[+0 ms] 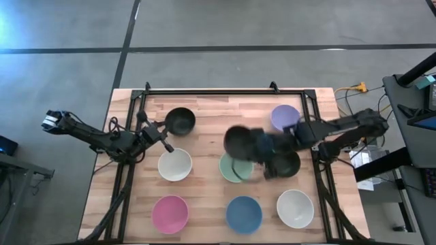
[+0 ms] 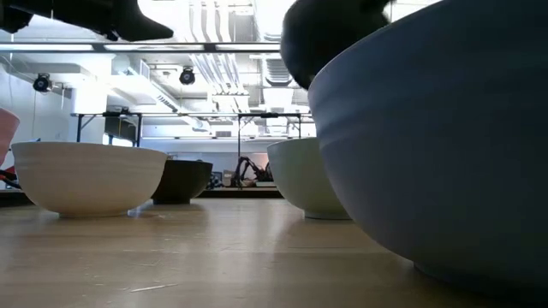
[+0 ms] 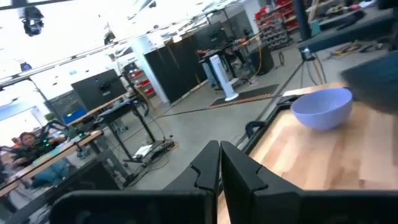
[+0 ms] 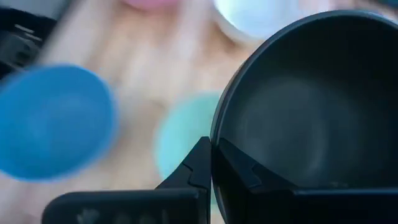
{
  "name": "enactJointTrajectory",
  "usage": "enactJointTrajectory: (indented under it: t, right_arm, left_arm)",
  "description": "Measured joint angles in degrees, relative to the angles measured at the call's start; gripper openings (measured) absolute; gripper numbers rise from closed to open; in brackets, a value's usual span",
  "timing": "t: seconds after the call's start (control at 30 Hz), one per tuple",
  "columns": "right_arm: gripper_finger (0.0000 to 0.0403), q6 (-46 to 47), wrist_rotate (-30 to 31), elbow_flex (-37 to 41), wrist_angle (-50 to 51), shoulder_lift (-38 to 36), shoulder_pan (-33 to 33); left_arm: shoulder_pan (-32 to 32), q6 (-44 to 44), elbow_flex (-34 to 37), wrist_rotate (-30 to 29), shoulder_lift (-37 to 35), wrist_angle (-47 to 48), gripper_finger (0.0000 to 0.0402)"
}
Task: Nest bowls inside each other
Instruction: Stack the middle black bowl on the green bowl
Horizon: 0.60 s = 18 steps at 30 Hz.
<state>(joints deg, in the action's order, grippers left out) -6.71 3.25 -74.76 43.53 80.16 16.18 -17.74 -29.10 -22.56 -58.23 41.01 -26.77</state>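
The right claw (image 4: 211, 163) is pinched on the rim of a black bowl (image 4: 305, 106) and holds it up in the air; I think it grips the thin edge because the bowl is too wide to grab any other way; the held bowl hangs over the middle of the table (image 1: 204, 194), just above the mint bowl (image 1: 231, 169), so I think it is meant to drop into that one.

Going from the near edge to the far edge in the top view: the pink bowl (image 1: 169, 214), the blue bowl (image 1: 244, 214) and a white bowl (image 1: 295, 208) sit in a row at the near edge, well apart, mouths up, with nothing in them; next come another white bowl (image 1: 175, 165), also with nothing in it, and the mint bowl; a second black bowl (image 1: 285, 164) sits under the right arm, and I cannot tell if anything is in it; farthest are the lavender bowl (image 1: 284, 117) and a third black bowl (image 1: 180, 121), both with nothing inside.

No bowl sits inside another yet, so the job looks barely begun.

The left claw (image 3: 219, 163) waits at the left side near the far black bowl; its fingers are pressed together on nothing.
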Motion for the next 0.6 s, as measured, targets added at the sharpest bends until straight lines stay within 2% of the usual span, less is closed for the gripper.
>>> enactJointTrajectory:
  t: [0.17, 0.3, 0.47, 0.6]
  right_arm:
    - [0.0012, 0.5, 0.1, 0.2, -6.0, 3.8, 8.1]
    - [0.0012, 0.7, 4.6, -1.7, -5.4, 9.4, 10.3]
    - [0.0012, 0.7, 5.5, -6.6, 1.3, 17.2, 10.2]
    - [0.0012, 0.5, 9.1, -12.0, 10.8, 22.9, 9.7]
  left_arm:
    - [0.0, 0.1, -1.9, 2.1, 2.1, -0.4, 0.0]
    - [0.0, 0.1, -2.8, 2.3, 4.5, -1.6, 0.0]
    - [0.0, -3.4, -3.2, 2.4, 6.8, -3.3, 0.0]
    - [0.0, -4.7, -3.2, 2.3, 8.3, -5.8, 0.0]
